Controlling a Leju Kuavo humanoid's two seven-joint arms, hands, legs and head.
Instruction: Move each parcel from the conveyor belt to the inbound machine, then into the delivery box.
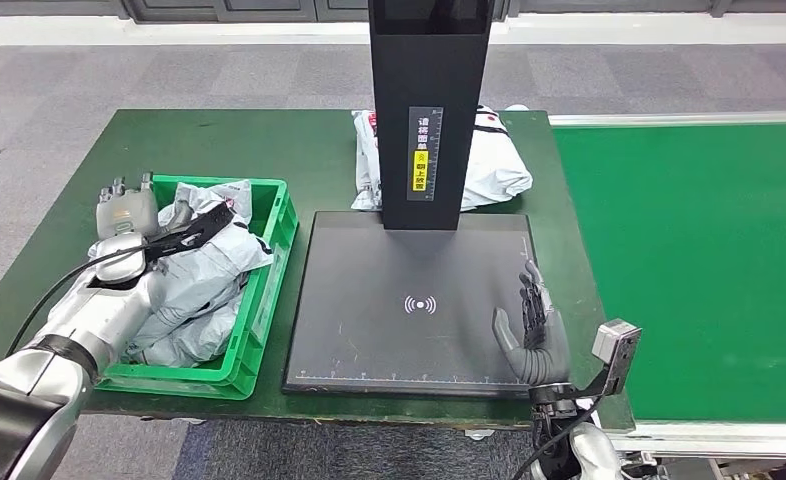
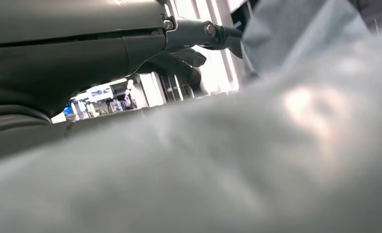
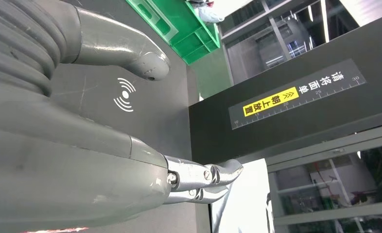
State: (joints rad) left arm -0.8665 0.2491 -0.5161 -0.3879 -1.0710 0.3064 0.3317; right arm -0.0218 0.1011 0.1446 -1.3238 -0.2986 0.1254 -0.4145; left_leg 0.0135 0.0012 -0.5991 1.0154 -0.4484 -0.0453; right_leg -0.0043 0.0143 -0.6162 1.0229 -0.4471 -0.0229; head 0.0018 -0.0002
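Several grey parcels [image 1: 201, 282] fill the green delivery box [image 1: 275, 252] on the left of the table. My left hand [image 1: 129, 213] lies over them with its grey fingers [image 1: 194, 232] pointing past the box's back left corner, gripping nothing. In the left wrist view the hand [image 2: 82, 53] hovers just above a blurred grey parcel [image 2: 237, 170]. The inbound machine's black pad [image 1: 369, 330] is bare. My right hand [image 1: 534, 328] hovers over the pad's right edge, fingers apart and empty, as the right wrist view shows [image 3: 62, 136]. A white parcel [image 1: 494, 160] lies behind the machine's black column [image 1: 429, 120].
The green conveyor belt [image 1: 689, 270] runs along the right side with nothing on it in view. The green table [image 1: 219, 140] has free room behind the box. Grey floor surrounds the table.
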